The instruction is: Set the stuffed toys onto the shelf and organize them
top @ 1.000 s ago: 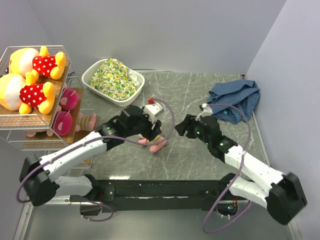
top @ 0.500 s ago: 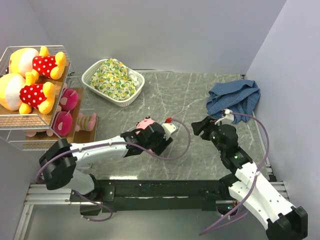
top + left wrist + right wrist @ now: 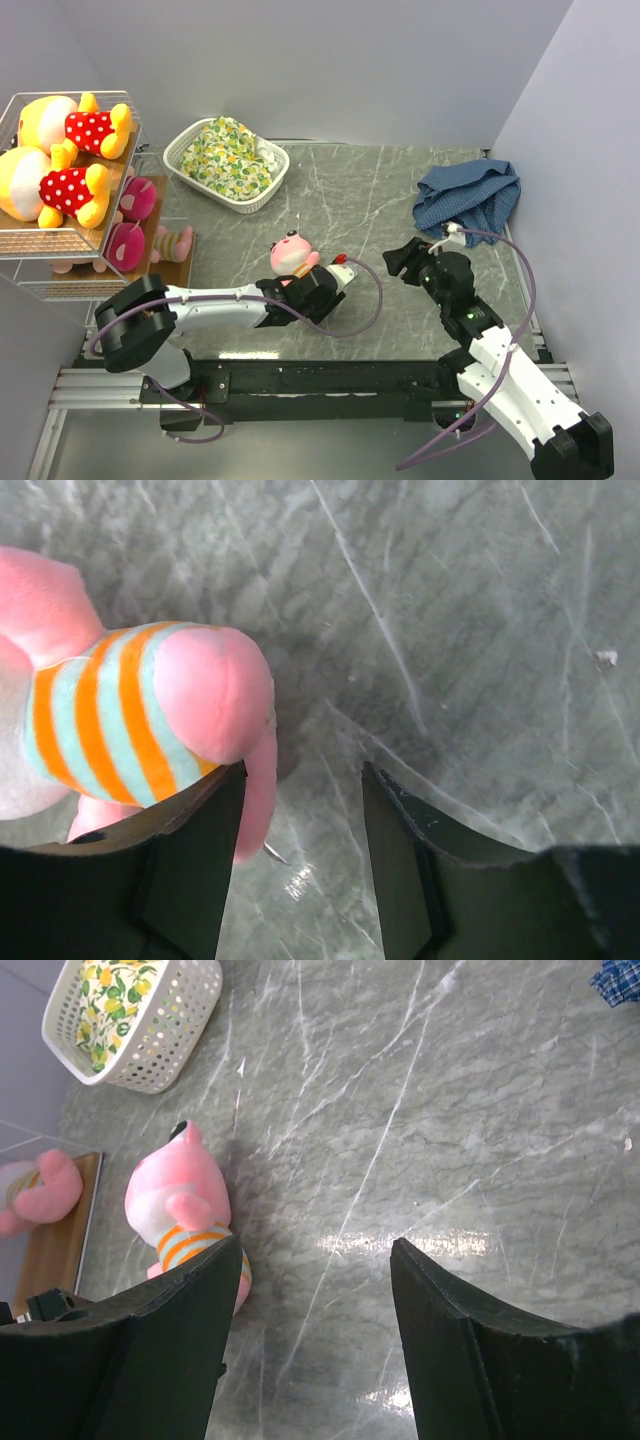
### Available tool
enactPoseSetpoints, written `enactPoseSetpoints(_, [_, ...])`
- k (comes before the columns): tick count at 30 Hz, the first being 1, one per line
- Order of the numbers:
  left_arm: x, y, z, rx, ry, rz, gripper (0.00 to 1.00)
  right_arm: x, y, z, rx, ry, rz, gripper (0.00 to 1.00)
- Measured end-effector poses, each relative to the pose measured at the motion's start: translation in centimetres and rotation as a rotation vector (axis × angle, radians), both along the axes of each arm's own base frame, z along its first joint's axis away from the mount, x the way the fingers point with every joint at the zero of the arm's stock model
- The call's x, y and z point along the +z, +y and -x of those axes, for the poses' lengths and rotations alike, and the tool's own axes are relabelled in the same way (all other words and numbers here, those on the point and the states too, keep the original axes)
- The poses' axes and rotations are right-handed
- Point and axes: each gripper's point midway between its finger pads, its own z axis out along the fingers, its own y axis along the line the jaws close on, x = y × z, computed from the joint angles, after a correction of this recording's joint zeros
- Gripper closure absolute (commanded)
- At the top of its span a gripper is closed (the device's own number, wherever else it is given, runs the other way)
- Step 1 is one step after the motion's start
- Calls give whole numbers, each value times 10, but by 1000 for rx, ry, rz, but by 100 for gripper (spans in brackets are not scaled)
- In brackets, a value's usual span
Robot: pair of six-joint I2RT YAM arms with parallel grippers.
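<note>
Grey marble table (image 3: 400, 190) – white basket (image 3: 160, 1045) held floral cloth (image 3: 228, 155); shelf (image 3: 55, 242) carried two bears (image 3: 60, 190) on top. L gripper (image 3: 300, 860) and R gripper (image 3: 315, 1330) both gaped – pink toy (image 3: 290, 255) against L's finger, ungripped.

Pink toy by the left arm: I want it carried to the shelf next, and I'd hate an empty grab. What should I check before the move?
1. Toy between the left pincer fingers: not ok. It lies outside the left finger, and the gap shows mostly table.
2. Left pincer open enough to take it: ok.
3. Right pincer empty and apart from the toy: ok.
4. Toy in the top view: ok, its head shows beside the arm.
5. Room on the shelf top: not ok, two bears fill most of it.
6. Room on the lower board: cannot tell, pink toys already sit there.
</note>
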Motion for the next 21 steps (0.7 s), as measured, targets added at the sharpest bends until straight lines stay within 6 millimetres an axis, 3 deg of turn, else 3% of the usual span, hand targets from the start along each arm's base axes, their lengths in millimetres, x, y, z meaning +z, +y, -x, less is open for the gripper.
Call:
enactPoseSetpoints(7, [4,4,-8,32,-53,-16,37,2,-1,0,-4,-8,-3,32])
enactPoseSetpoints(21, [19,8,-24,60,-145,-41,36,-8,-1,1,2,20,4,32])
